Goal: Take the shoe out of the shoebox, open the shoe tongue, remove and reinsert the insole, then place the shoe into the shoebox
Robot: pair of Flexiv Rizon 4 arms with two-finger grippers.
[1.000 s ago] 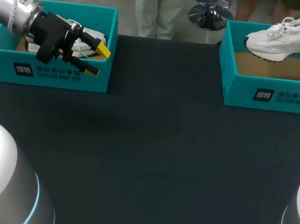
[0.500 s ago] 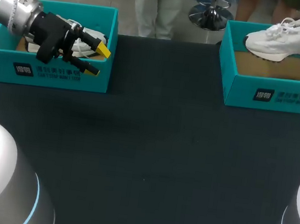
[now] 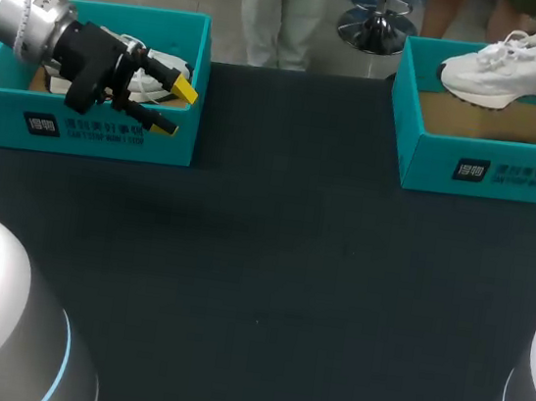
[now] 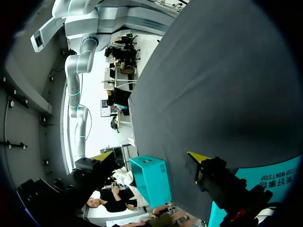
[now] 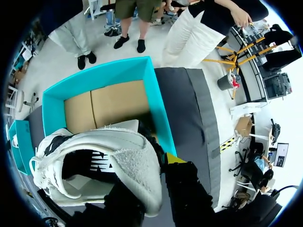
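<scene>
Dark tabletop [image 3: 270, 260] fills most of my head view, with a teal shoebox at each far corner. On my left side, the left gripper [image 3: 174, 109] hangs over the front part of the left shoebox [image 3: 99, 134], its two yellow-tipped fingers spread wide with nothing between them. Behind it in that box lies a white item [image 3: 160, 60], partly hidden, and I cannot tell what it is.

On my right side, the white sneaker [image 3: 512, 70] is held up over the right shoebox [image 3: 489, 170], toe pointing toward the middle of the table, laces on top, and sole above the box's brown cardboard floor [image 3: 491, 121]. From the right wrist camera I see the right gripper [image 5: 151, 187] clamped on the sneaker's heel. One yellow tip shows just beside the heel collar; the other finger reaches into the shoe's opening. Past the sneaker in that view, the open teal box lies below.
</scene>
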